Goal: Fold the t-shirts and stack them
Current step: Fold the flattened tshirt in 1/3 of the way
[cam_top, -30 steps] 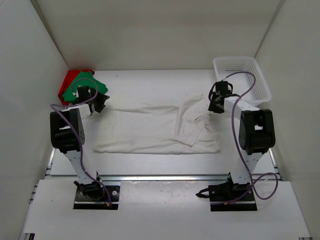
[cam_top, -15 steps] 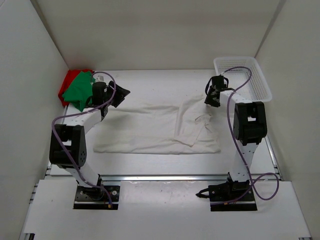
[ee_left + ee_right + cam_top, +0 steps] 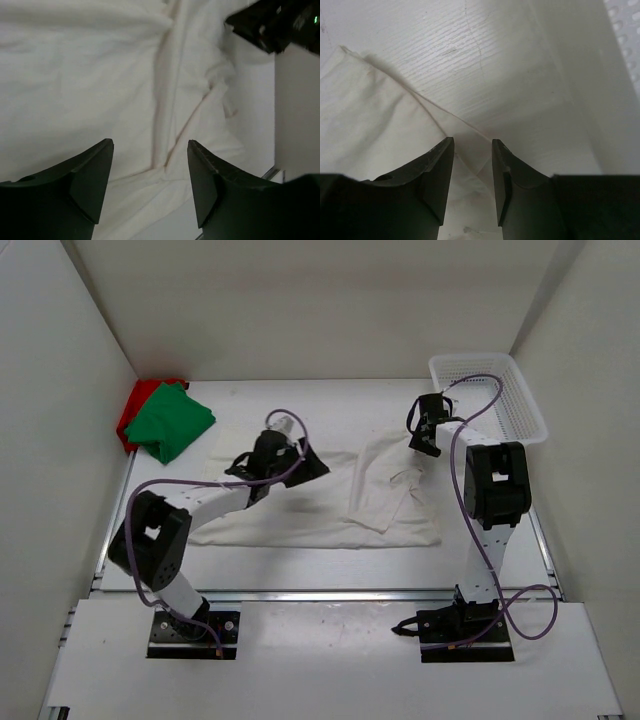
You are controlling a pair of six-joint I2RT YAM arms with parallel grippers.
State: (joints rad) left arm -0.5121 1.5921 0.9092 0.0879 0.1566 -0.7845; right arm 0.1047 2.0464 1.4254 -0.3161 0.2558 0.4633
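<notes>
- The large white cloth t-shirt point(image 3: 290, 515) is lying spread on the white table point(image 3: 300, 400), just beyond the arm bases. Its long axis is running from 9 o'clock to 3 o'clock in the top view. A doubled-over, wrinkled portion is sitting at the 3 o'clock end.
- The left gripper point(image 3: 305, 462) is hovering over the middle of this shirt, close to its far edge. Its jaws are standing wide apart and holding nothing; the wrist view is showing only creased cloth below them.
- The right gripper point(image 3: 424, 435) is hanging over the shirt's far corner at the 3 o'clock end. Its fingers are showing a narrow gap, and the hem is running beneath them; no cloth is visibly being pinched.
- Governing relation, as a judgement: the wrinkled portion is lying toward 3 o'clock from the left gripper, and the right arm is the nearer one to it. The flat 9 o'clock end is lying closer to the left arm.
- The folded green cloth t-shirt point(image 3: 172, 422) is resting on the bright red cloth t-shirt point(image 3: 132, 408) in the far corner at 10 o'clock, apart from the white shirt.
- The white plastic mesh basket point(image 3: 470, 358) is standing in the far corner at 2 o'clock, just beyond the right gripper.
</notes>
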